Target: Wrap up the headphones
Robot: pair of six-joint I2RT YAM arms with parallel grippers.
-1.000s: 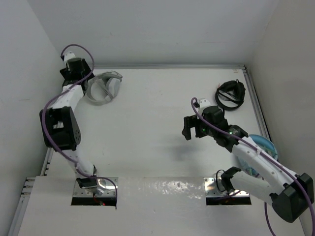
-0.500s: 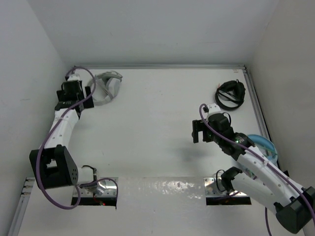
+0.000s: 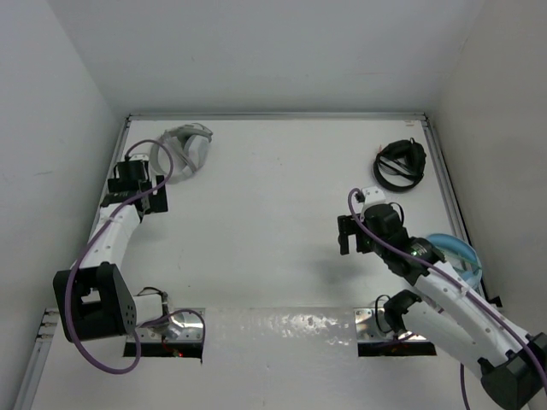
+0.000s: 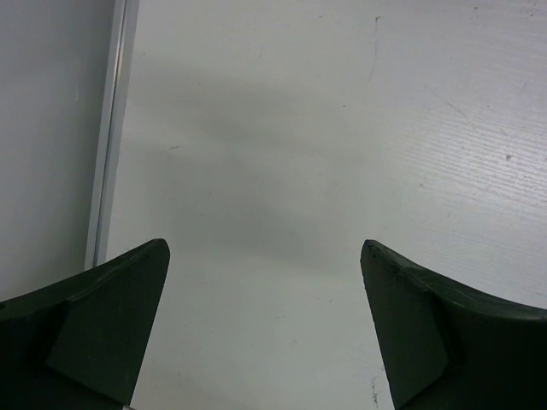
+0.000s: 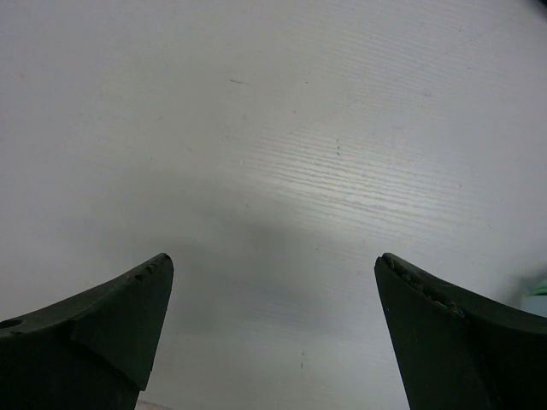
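Though both spread wide and empty, left gripper [image 4: 265,249] near the headphones [image 3: 181,150], right gripper [image 5: 273,256] well apart over the table [image 3: 273,188].

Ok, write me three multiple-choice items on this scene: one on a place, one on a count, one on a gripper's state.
1. Where do the white headphones lie?
A) far left corner of the table
B) table centre
C) under the right arm
2. How many pairs of headphones are in view?
A) one
B) two
C) three
3. The left gripper is:
A) shut on a cable
B) open and empty
C) shut on a headband

1 A, they show at the overhead view's far left.
2 C, the white pair, black headphones and light blue headphones.
3 B, its jaws stand wide apart over bare table.
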